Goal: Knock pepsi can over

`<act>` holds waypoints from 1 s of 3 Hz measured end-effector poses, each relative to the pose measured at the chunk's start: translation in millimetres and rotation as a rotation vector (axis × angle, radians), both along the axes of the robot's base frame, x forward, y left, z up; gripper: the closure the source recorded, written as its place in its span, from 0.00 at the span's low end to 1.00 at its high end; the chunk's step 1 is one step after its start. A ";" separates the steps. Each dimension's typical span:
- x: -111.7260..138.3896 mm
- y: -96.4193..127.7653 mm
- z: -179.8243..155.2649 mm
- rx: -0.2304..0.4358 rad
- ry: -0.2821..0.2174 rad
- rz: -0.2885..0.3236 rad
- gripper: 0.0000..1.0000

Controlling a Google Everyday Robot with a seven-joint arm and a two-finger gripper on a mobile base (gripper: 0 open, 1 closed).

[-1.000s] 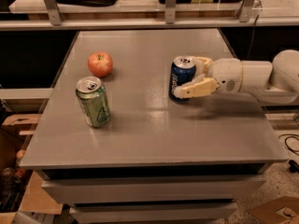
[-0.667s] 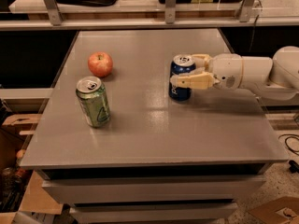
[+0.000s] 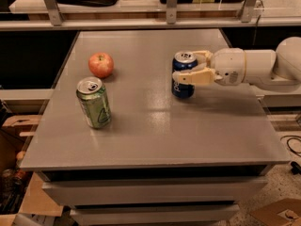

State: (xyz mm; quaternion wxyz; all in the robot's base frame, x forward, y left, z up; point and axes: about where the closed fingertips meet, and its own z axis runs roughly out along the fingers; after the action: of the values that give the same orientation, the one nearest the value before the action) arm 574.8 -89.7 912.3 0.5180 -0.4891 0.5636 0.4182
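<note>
The pepsi can, dark blue with a silver top, stands upright right of the table's middle. My gripper reaches in from the right on a white arm. It is nearly closed, with the near finger across the can's front near its top and the far finger behind the can's rim, so the can sits between them. The fingers touch it.
A green can stands upright at the left front of the grey table. A red apple lies behind it. A shelf rail with metal posts runs along the far edge.
My gripper has risen a little along the pepsi can and reached slightly further left around it. The can is still upright but has shifted slightly.
</note>
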 end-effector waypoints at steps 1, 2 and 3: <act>-1.8 -7.1 7.8 -0.122 -0.068 0.046 1.00; -6.0 -9.6 15.4 -0.319 -0.158 0.101 1.00; -13.4 -0.1 17.5 -0.575 -0.281 0.153 1.00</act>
State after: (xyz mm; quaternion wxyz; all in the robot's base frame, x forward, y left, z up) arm 561.3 -89.8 929.8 0.3985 -0.7091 0.5433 0.2078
